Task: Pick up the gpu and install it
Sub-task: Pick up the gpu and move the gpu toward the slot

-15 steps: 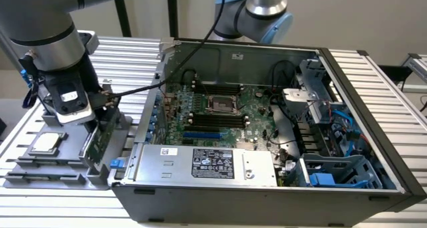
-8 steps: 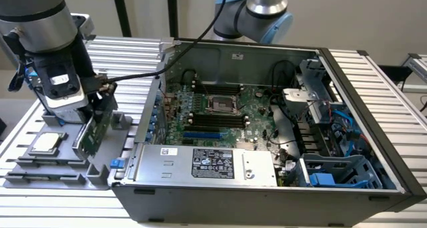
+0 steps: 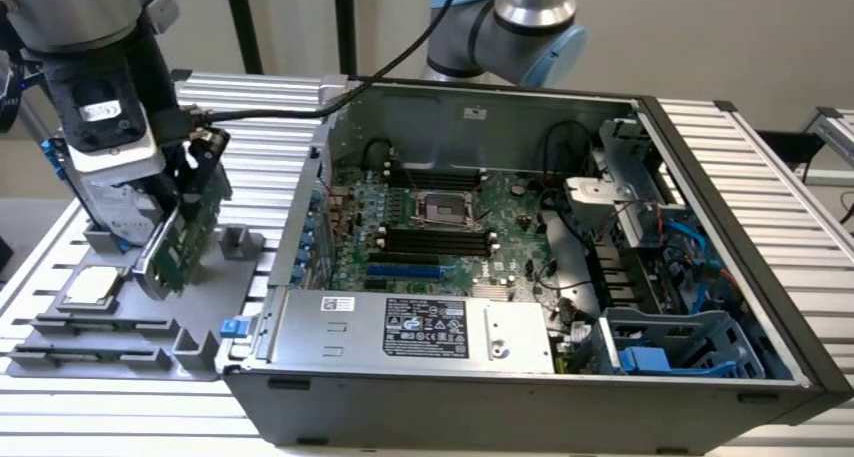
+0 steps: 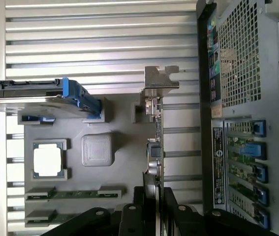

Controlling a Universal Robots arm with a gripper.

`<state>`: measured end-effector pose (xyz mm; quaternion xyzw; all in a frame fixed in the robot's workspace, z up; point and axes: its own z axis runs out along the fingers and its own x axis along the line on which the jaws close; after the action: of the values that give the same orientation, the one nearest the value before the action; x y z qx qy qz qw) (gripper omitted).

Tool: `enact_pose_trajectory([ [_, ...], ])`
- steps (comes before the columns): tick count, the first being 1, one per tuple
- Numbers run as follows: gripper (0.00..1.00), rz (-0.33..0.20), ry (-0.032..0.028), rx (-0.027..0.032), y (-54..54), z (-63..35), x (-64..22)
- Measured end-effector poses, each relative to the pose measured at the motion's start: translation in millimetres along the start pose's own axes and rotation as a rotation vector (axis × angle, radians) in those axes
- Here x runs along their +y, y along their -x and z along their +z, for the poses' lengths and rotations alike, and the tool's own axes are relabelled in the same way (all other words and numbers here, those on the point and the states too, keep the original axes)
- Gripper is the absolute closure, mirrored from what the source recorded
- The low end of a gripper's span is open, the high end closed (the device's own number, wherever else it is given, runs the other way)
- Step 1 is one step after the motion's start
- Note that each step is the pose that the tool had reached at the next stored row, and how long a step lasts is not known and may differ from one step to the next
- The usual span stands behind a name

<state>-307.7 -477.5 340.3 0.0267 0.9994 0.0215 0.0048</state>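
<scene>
The gpu (image 3: 180,242) stands on edge over the grey parts tray (image 3: 200,312) at the exterior view's left, its green board facing the camera. My gripper (image 3: 171,199) reaches down from above and is shut on the card's upper edge. In the wrist view the gpu (image 4: 157,142) appears edge-on, with its silver end bracket (image 4: 159,78) at the far end and my gripper (image 4: 157,199) clamping the near end between its black fingers (image 4: 144,201). Whether the card's lower edge still touches the tray I cannot tell.
The open computer case (image 3: 747,277) lies at the exterior view's right, its green motherboard (image 3: 427,202) and blue slot (image 3: 400,273) exposed. On the tray (image 4: 119,162) sit a blue-framed hard drive (image 4: 36,96), a CPU (image 4: 47,161) and memory sticks (image 4: 75,193). The case's rear panel (image 4: 237,73) runs beside the card.
</scene>
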Motion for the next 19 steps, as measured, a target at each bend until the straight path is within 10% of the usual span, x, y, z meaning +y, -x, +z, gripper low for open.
enact_pose_trajectory([
  [19,0.73,-0.042,0.0127,0.0069,43.4,-84.9,5.9],
])
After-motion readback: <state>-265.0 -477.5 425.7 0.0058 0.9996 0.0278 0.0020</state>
